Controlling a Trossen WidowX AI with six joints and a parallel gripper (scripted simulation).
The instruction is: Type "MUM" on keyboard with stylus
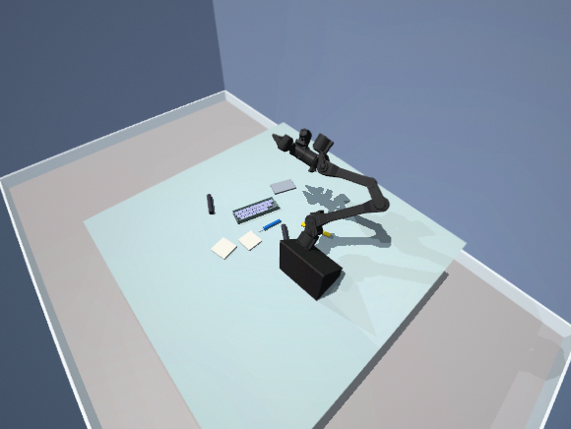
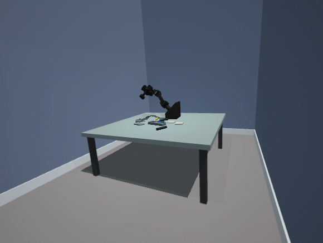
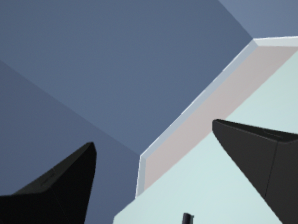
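The keyboard, dark with pale lilac keys, lies on the desk. A blue stylus with a thin pale tip lies flat between the keyboard and the arm's base. My gripper is open and empty, raised high above the desk past the keyboard's far right side. Its two dark fingers stand wide apart in the wrist view, where neither the keyboard nor the stylus shows. Single keys are too small to read.
A black cylinder lies beyond the keyboard. Another dark one and a yellow object lie by the base. A grey pad and two cream squares flank the keyboard.
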